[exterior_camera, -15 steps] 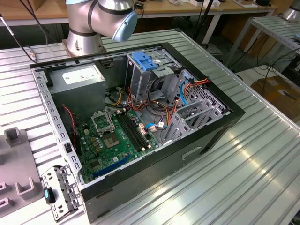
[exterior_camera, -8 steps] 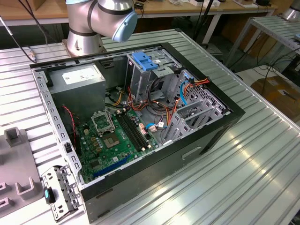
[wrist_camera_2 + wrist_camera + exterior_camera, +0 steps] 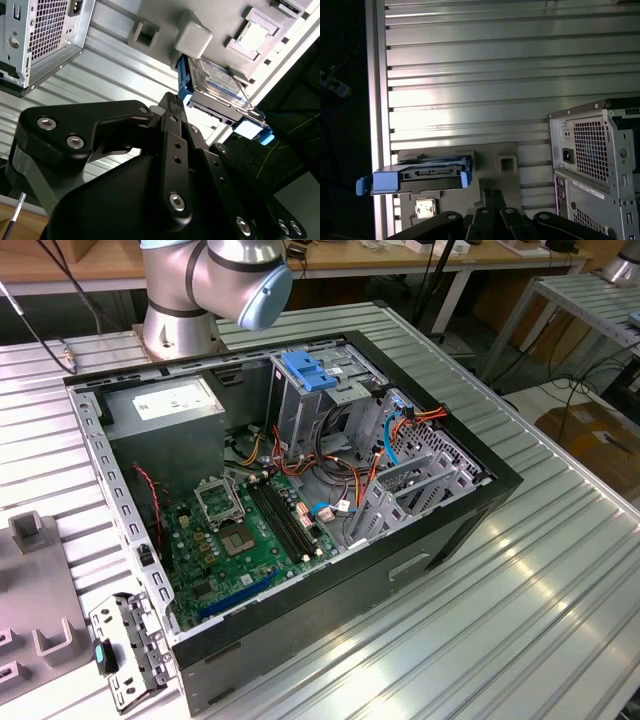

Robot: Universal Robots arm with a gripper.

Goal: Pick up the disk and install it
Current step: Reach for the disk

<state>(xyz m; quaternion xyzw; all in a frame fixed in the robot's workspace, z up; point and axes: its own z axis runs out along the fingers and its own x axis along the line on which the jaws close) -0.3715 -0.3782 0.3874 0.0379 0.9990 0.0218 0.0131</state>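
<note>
The disk (image 3: 220,80) lies on a grey fixture plate (image 3: 165,12). It has a dark metal top with a white-and-blue label and blue plastic side rails. In the first wrist view the disk (image 3: 420,178) shows end-on, with its connector edge facing the camera. My gripper (image 3: 170,107) hangs over the ribbed table, apart from the disk and holding nothing. Its black linkage (image 3: 492,217) rises in the foreground of both wrist views. The open computer case (image 3: 300,490) holds a grey drive cage with a light-blue cap (image 3: 305,370).
The case's perforated rear panel (image 3: 592,150) stands close beside the gripper. Inside the case are a green motherboard (image 3: 240,530), loose cables (image 3: 340,470) and a grey power supply box (image 3: 165,405). The arm's base (image 3: 180,300) stands behind the case. The table edge (image 3: 375,100) runs past the fixture.
</note>
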